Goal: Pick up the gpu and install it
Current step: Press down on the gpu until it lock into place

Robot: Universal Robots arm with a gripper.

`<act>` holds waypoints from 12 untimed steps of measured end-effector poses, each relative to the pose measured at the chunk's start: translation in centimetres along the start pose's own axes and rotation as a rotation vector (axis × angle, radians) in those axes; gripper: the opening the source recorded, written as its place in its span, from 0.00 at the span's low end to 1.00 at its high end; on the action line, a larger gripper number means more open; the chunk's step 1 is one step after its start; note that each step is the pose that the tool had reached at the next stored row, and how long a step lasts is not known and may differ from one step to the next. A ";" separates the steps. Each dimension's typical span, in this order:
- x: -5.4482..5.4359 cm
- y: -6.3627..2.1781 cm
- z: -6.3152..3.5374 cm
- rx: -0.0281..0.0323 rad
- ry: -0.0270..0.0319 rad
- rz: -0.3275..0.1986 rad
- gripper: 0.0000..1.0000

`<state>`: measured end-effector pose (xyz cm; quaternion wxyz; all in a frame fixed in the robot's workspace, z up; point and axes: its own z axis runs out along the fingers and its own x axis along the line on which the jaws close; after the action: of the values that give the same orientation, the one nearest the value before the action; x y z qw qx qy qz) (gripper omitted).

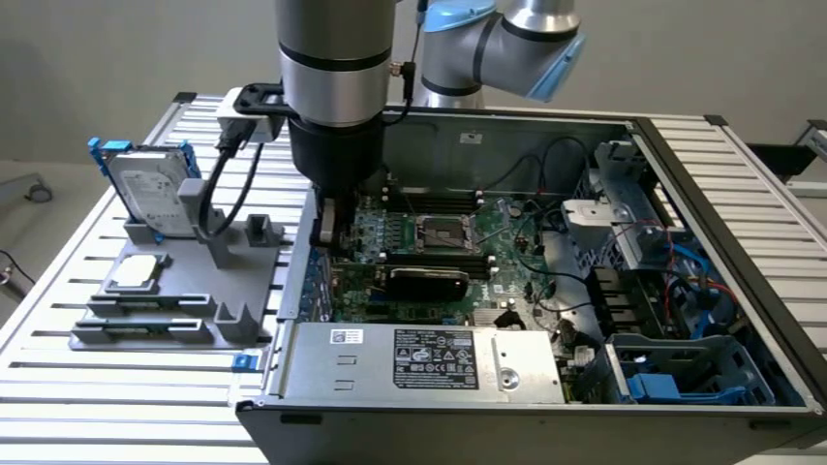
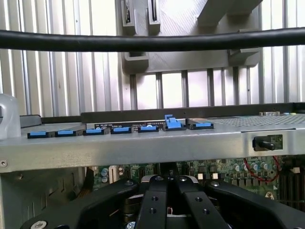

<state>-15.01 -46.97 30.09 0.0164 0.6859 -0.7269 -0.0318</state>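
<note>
Inside the open computer case (image 1: 723,184) on the slatted worktop (image 1: 142,387), toward the exterior view's left, the arm reaches down over the motherboard (image 1: 498,242) by the case's left wall. Its pincer (image 2: 168,183) sits closed just above the board, fingers together; they do not pinch the gpu. A black, rounded-cover card (image 1: 423,281) lies across the board just right of the pincer and may be the gpu, already at its slot.

Risks, as I judge them: a card not square to its slot could jam or bend under downward pressure, and the black cable (image 2: 152,40) draped across the wrist view could snag on the case edge.

Hidden: the slot itself and the card's bracket.
</note>
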 end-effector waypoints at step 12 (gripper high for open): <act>0.0 0.00 0.01 -0.0032 -0.0022 0.034 0.11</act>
<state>-15.00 -46.97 30.08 0.0172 0.6734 -0.7383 -0.0334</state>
